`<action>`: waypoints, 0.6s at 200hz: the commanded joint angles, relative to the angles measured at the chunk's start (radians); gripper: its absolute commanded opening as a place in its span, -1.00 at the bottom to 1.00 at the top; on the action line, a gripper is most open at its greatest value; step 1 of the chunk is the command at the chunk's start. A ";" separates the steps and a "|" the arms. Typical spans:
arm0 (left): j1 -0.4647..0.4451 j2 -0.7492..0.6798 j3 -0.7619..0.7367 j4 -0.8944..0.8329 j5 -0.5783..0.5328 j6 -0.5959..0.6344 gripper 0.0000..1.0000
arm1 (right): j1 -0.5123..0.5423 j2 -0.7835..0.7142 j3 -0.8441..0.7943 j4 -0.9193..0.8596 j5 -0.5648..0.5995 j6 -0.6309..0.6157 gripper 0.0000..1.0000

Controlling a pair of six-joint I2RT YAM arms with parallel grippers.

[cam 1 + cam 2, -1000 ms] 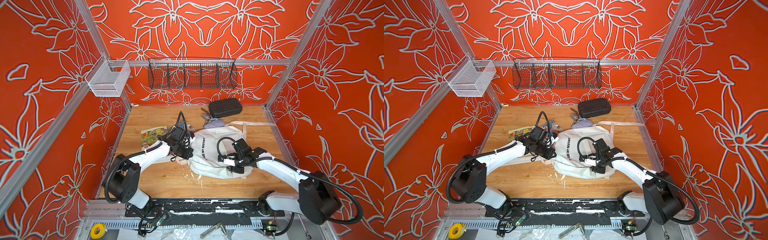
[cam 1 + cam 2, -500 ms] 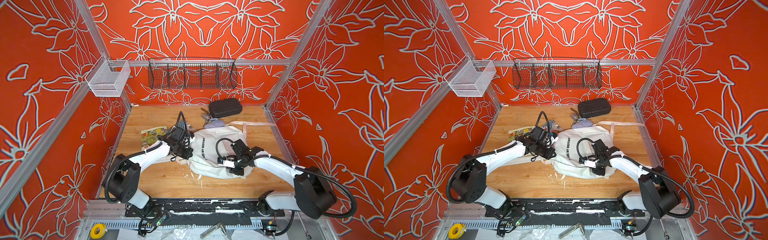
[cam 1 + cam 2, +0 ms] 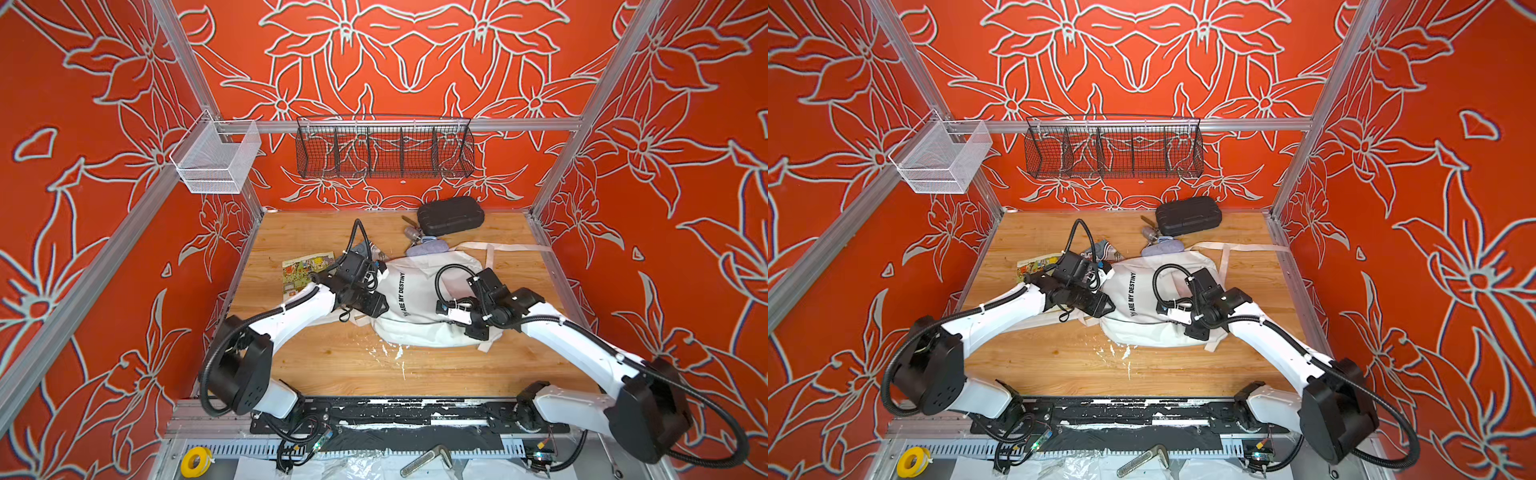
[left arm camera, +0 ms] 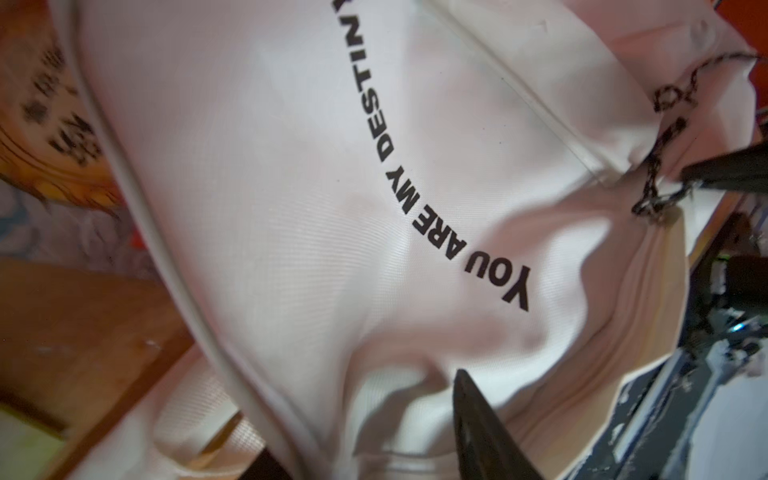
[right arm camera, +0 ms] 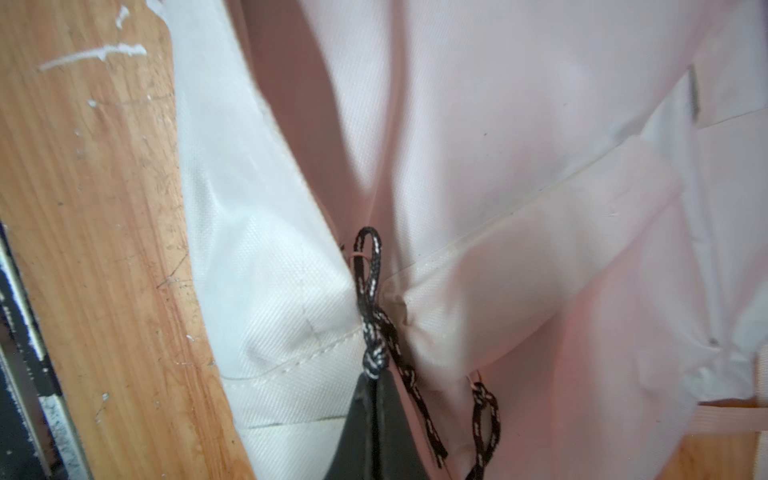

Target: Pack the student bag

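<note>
Student bag (image 3: 415,299) lay flat mid-table (image 3: 332,365) btwn both arms: soft, light, floppy fabric, prob. best taken by its zipper cord (image 5: 372,291). Right gripper (image 5: 376,399) was pinched on that cord. Left gripper (image 4: 571,270) stood apart over the print, holding nothing.

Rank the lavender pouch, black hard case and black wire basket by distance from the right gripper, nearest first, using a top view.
From the right gripper:
1. Lavender pouch, just behind the student bag.
2. Black hard case, by the back wall.
3. Black wire basket, hanging on the back wall.
</note>
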 commanded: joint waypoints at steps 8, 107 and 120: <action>-0.009 -0.161 -0.043 0.141 0.014 0.060 0.37 | 0.015 -0.039 0.064 -0.027 -0.107 0.027 -1.00; -0.160 -0.166 -0.083 0.325 0.074 0.284 0.32 | 0.031 0.032 0.030 0.040 -0.139 0.036 -1.00; -0.161 -0.207 -0.127 0.364 0.061 0.309 0.32 | 0.031 0.049 0.024 0.040 -0.142 0.042 -1.00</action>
